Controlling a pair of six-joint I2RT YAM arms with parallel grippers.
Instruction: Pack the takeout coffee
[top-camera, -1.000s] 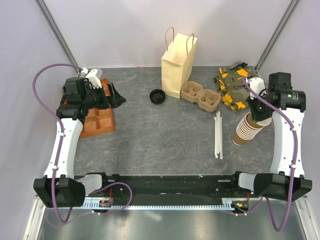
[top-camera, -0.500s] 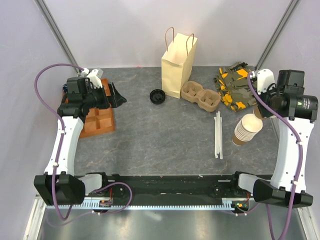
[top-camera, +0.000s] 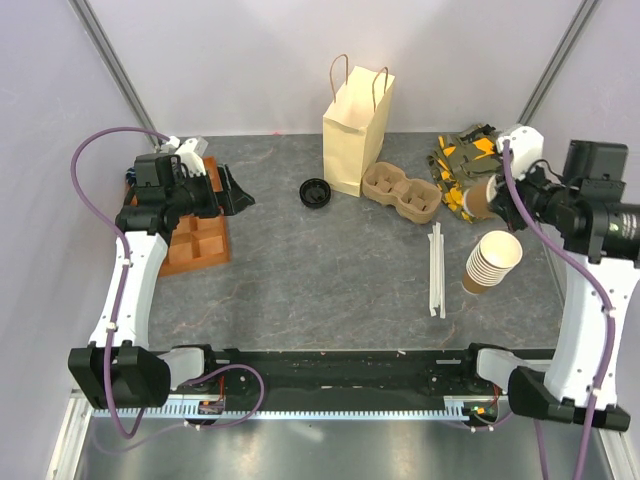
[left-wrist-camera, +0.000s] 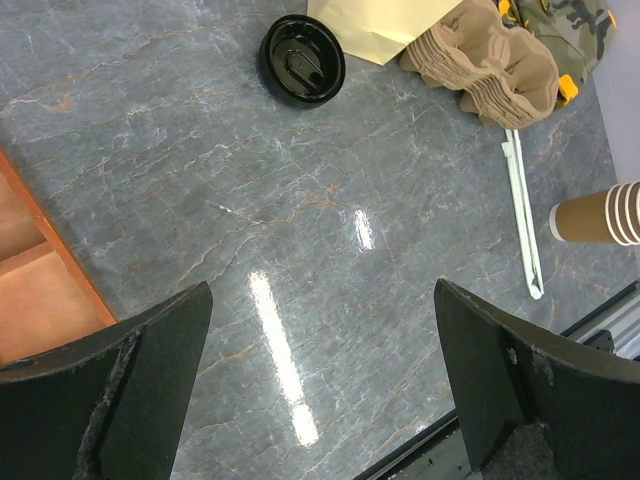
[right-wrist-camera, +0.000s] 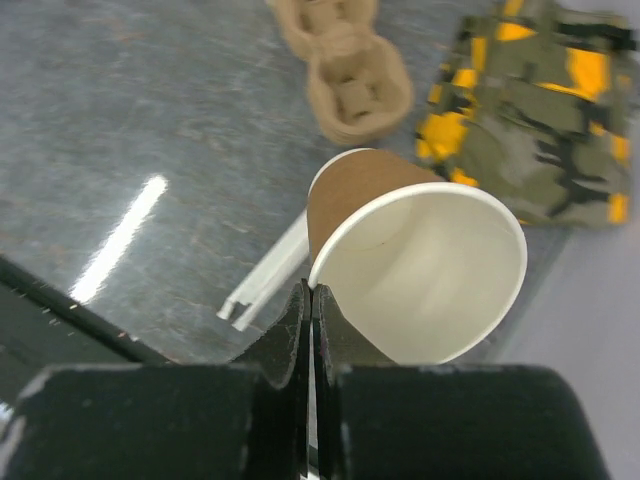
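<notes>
the right gripper (right-wrist-camera: 310, 300) is pinching its fingers tight together on the rim of a brown cup (right-wrist-camera: 420, 275), one finger inside the white mouth and one outside. the cup is hanging tilted from that pinch, its open mouth turning back toward the wrist and its brown base pointing away from the fingertips. beyond the fingertips the cardboard carrier (top-camera: 400, 192) is sitting on the table (top-camera: 330, 270), and off to one side of them a camo cloth (top-camera: 462, 170) is lying. the stack of cups (top-camera: 490, 262) is leaning just on the near side of the fingers, apart from the held cup, with two white sticks (top-camera: 436, 270) lying beside it.

the left gripper (left-wrist-camera: 318, 295) is hanging with its fingers (left-wrist-camera: 150, 370) spread as wide as they go, holding nothing, over bare table. an orange tray (top-camera: 195, 235) is sitting under the arm, behind those fingers. a black lid (left-wrist-camera: 301, 60) is lying flat well ahead of the fingertips, and the bag (top-camera: 355, 125) is standing upright just past it, touching the carrier.
</notes>
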